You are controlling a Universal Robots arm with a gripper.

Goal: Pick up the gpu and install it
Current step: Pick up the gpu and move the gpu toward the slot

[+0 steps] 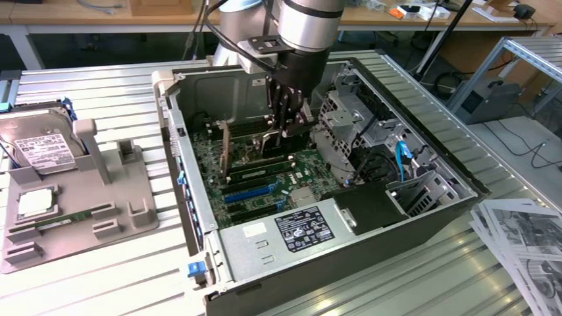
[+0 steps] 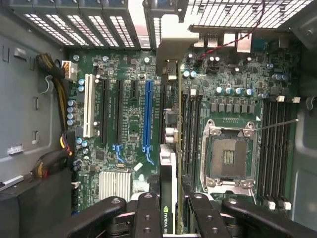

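Note:
The gpu (image 1: 259,148) stands on edge inside the open computer case (image 1: 422,217), low over the motherboard (image 1: 263,184). My gripper (image 1: 285,131) reaches down into the case and is shut on the card's end away from the bracket. In the wrist view the gpu (image 2: 167,163) runs edge-on from my gripper (image 2: 167,213) to the slot openings in the case's rear wall. There it lies between the blue slot (image 2: 147,114) and the black memory slots (image 2: 190,134), with its labelled edge clamped between the black fingers (image 2: 146,213). Whether it is seated in a slot I cannot tell.
A grey fixture (image 1: 114,197) at the exterior view's left carries a hard drive (image 1: 39,148), a processor chip (image 1: 35,201) and a green memory stick (image 1: 52,224). Inside the case are the power supply (image 1: 303,227), a drive cage (image 1: 351,118) and the bare processor socket (image 2: 229,156). Papers (image 1: 522,243) lie at the right.

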